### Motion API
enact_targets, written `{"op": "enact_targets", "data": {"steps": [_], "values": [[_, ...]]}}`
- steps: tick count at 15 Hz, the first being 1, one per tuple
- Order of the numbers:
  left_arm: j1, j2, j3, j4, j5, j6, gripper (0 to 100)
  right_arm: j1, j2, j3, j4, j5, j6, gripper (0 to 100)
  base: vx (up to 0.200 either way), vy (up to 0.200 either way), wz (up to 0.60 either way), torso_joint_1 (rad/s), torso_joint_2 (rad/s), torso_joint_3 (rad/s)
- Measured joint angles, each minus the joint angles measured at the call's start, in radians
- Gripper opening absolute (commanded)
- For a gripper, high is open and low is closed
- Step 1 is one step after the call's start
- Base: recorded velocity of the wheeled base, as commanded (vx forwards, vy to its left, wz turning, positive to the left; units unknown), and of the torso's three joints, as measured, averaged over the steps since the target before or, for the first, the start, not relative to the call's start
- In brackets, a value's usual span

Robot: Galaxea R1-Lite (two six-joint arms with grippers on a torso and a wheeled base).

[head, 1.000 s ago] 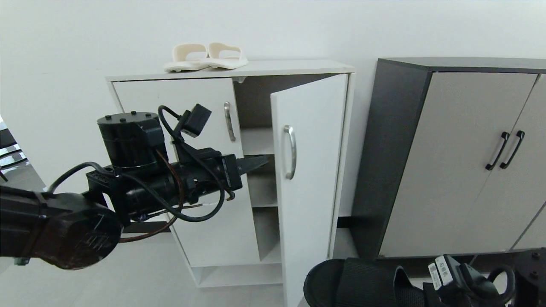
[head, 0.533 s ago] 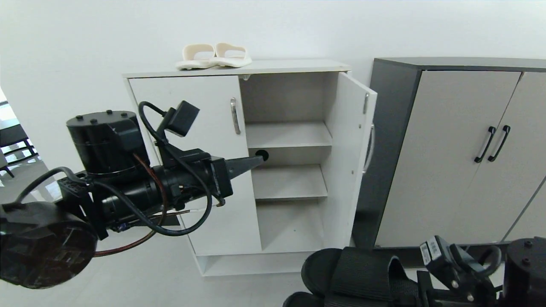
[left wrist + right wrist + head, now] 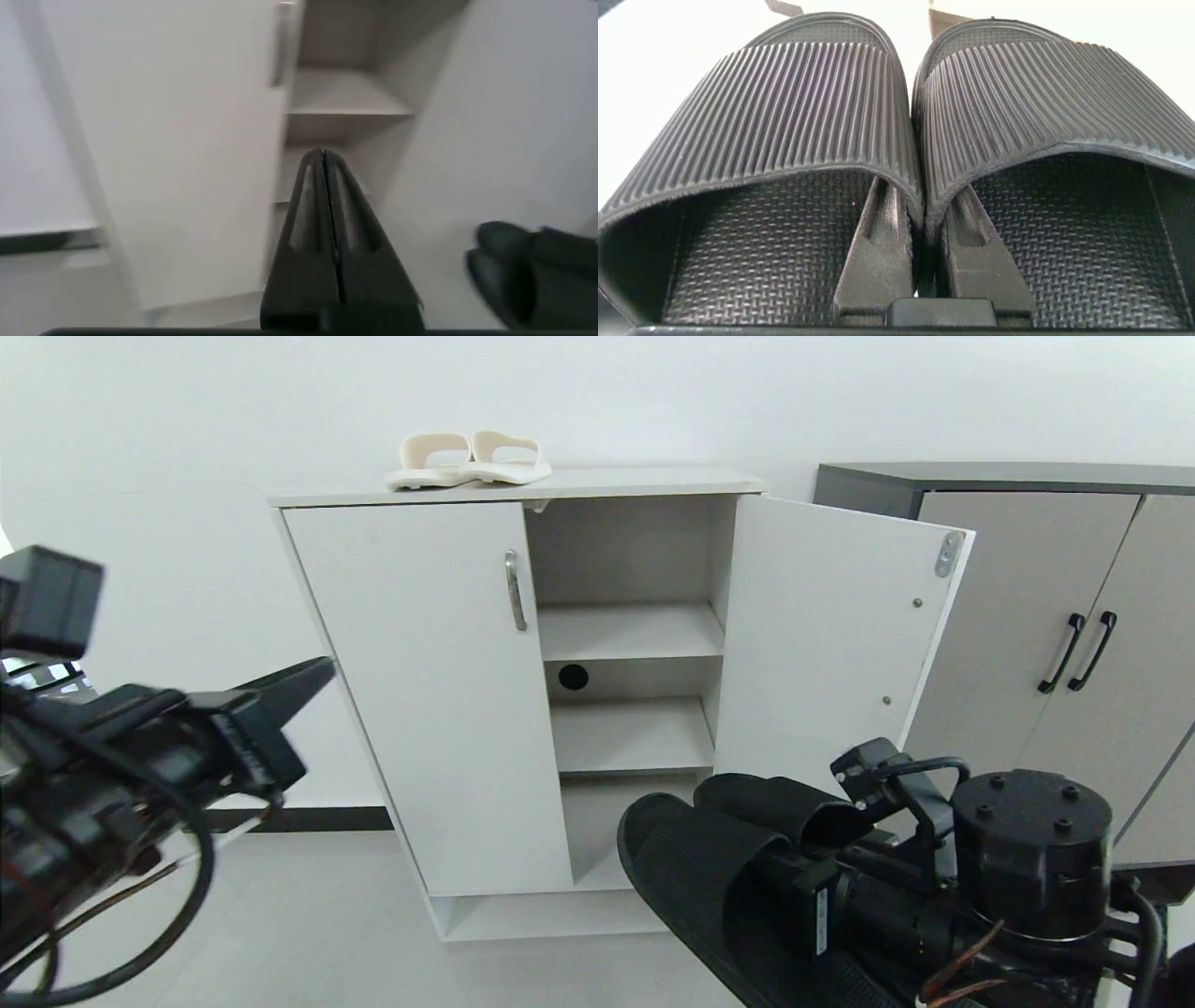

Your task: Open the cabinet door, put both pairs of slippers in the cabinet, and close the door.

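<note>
Black slippers, 2 side by side, toes toward the cabinet's open half, are clamped in the right gripper. Left gripper, pressed together, hangs left of the cabinet, above grey floor.

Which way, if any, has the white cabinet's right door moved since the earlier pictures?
Yes. The right door has swung further open, its free edge now overlapping the grey cabinet beside it.
</note>
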Motion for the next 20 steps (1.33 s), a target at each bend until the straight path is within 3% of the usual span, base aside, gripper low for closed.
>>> {"op": "enact_targets", "data": {"steps": [3,5,7,8,10,12,13,14,15,17,18,19,20], "values": [[0.120,-0.253,0.118,0.171,0.070,0.029,0,0.001,0.034,-0.018,0.000,-0.012,-0.001,0,0.000,0.000,0.00,0.000,0.00,0.000],[0.294,-0.460,0.203,0.324,0.086,0.036,0,0.000,0.043,-0.022,0.000,-0.013,-0.001,0,0.000,0.000,0.00,0.000,0.00,0.000],[0.413,-0.642,0.294,0.440,0.085,0.042,0,-0.003,0.047,-0.021,0.000,-0.013,-0.001,0,0.000,0.000,0.00,0.000,0.00,0.000],[0.449,-0.724,0.347,0.485,0.055,0.046,0,-0.004,0.047,-0.019,-0.001,-0.014,-0.001,0,0.000,0.000,0.00,0.000,0.00,0.000],[0.476,-0.870,0.426,0.537,-0.081,0.058,0,-0.004,0.049,-0.016,0.000,-0.014,-0.002,0,0.000,0.000,0.00,0.000,0.00,0.000],[0.486,-0.968,0.475,0.634,-0.165,0.066,0,-0.004,0.049,-0.013,0.000,-0.013,-0.002,0,0.000,0.000,0.00,0.000,0.00,0.000],[0.486,-0.995,0.486,0.636,-0.225,0.071,0,-0.004,0.050,-0.011,-0.001,-0.012,-0.003,0,0.000,0.000,0.00,0.000,0.00,0.000],[0.479,-1.015,0.491,0.636,-0.294,0.081,0,-0.003,0.051,-0.010,-0.001,-0.012,-0.004,0,0.000,0.000,0.00,0.000,0.00,0.000],[0.446,-1.029,0.494,0.637,-0.319,0.086,0,-0.002,0.054,-0.009,0.000,-0.011,-0.004,0,0.000,0.000,0.00,0.000,0.00,0.000],[0.356,-1.055,0.496,0.638,-0.334,0.093,0,-0.001,0.061,-0.007,0.000,-0.011,-0.006,0,0.000,0.000,0.00,0.000,0.00,0.000],[0.347,-1.073,0.496,0.639,-0.333,0.101,0,-0.001,0.064,-0.005,-0.002,-0.011,-0.006,0,0.000,0.000,0.00,0.000,0.00,0.000],[0.354,-1.093,0.496,0.641,-0.307,0.126,0,-0.001,0.066,-0.003,-0.002,-0.011,-0.006,0,0.000,0.000,0.00,0.000,0.00,0.000],[0.360,-1.108,0.496,0.655,-0.214,0.154,0,-0.002,0.069,-0.002,-0.002,-0.010,-0.006,0,0.000,0.000,0.00,0.000,0.00,0.000]]}}
